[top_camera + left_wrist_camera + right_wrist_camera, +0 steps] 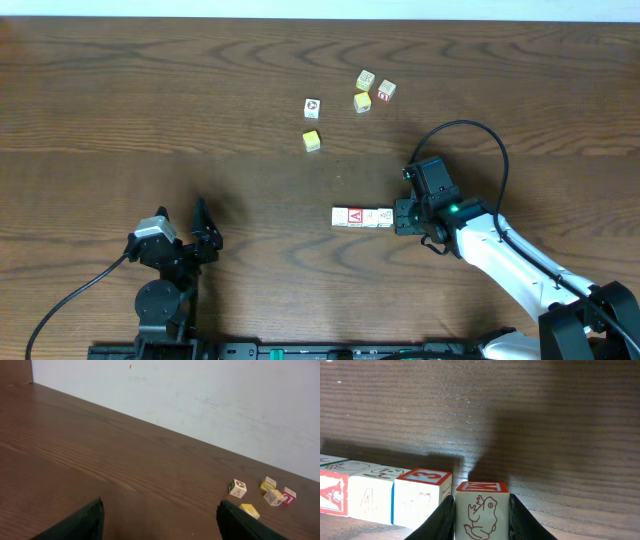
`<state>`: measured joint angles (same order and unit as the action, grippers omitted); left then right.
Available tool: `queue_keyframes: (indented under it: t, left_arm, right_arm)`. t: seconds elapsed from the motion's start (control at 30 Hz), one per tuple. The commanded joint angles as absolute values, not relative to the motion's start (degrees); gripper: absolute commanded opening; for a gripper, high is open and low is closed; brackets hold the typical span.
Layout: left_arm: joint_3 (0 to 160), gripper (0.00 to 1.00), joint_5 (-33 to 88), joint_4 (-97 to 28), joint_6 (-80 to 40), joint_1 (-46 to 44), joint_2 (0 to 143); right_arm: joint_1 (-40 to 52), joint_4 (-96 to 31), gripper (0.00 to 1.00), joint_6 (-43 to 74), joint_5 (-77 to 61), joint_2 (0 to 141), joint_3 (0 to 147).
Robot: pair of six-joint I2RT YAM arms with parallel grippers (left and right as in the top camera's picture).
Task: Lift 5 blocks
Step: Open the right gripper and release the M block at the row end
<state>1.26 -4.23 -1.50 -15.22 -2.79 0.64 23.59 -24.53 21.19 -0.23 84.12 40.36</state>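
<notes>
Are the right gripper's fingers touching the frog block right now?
Touching. The right wrist view shows both fingers flush against the sides of the frog block, with no gap.

Left pincer (160,512) gapes wide well above the tabletop; right pincer (481,504), arm outstretched, clamps 1 block (483,516).

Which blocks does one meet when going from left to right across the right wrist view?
red A block → 4 block → red 3 block → frog block, which sits between the fingers of the right gripper.
</notes>
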Motion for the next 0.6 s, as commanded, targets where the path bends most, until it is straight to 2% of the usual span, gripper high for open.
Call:
queue_keyframes:
  t: [0.0,0.37,0.57]
  left_arm:
    - [0.25,0.73,-4.99,-3.81,-15.31,-2.70,0.60]
    - [0.25,0.72,-4.99,-3.81,-15.31,-2.70,0.60]
    - [0.25,0.72,-4.99,-3.81,-15.31,-2.70,0.60]
  right_arm:
    - [24.05,-24.69,0.29,20.51,-0.32,84.40,40.10]
    - [24.05,-24.67,0.45,20.53,-0.27,84.40,40.07]
    - [23.99,-24.05,0.49,20.51,1.04,84.38,40.10]
